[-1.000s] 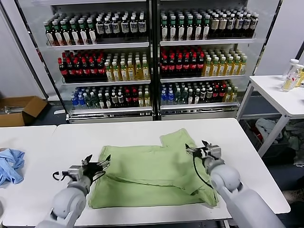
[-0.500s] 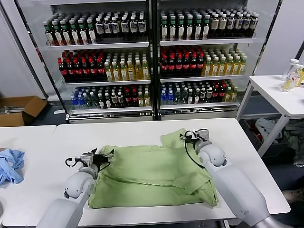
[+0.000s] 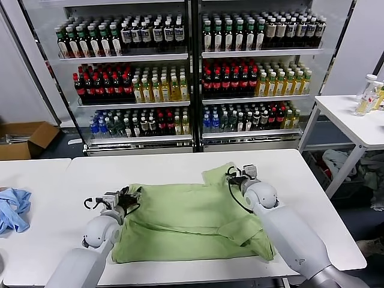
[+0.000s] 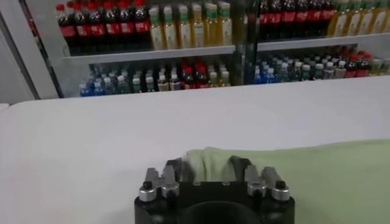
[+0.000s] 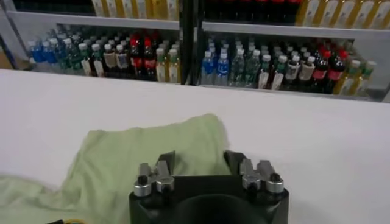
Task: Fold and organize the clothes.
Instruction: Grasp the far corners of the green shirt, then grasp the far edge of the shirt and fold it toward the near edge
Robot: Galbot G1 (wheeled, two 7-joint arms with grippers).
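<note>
**Both grippers at the far edge of a light green shirt on a white table**

Left gripper (image 3: pixel 127 196): set low at the shirt's far left corner. In the left wrist view its fingers (image 4: pixel 175 171) stand apart with a raised fold of green cloth between them; whether they press on that fold cannot be told.

Right gripper (image 3: pixel 237 176): set low on the far right part of the shirt, beside the sleeve that sticks out toward the coolers. In the right wrist view (image 5: pixel 198 163) its fingers are spread with an empty gap between them, hanging over green cloth near the sleeve's edge.

Light green shirt (image 3: pixel 192 219): lies on the table between the two grippers and reaches from them back toward the robot. Partly folded, with creases and overlapping layers; the near right corner lies under the right forearm. No print or buttons show on the upward side.

White table (image 3: pixel 168 168): bears the shirt; bare surface runs beyond both grippers toward the coolers.

Light blue cloth (image 3: pixel 13 209): crumpled, well apart to the left of the left gripper, on a neighbouring white surface.

Glass-door drinks coolers (image 3: pixel 192 72): straight ahead of both grippers past the table, with rows of bottles.

Cardboard box (image 3: pixel 24 138): open, on the floor, far left beyond the table.

Side table (image 3: pixel 354 120): far right of the right gripper, with bottles (image 3: pixel 367 96) on it.
</note>
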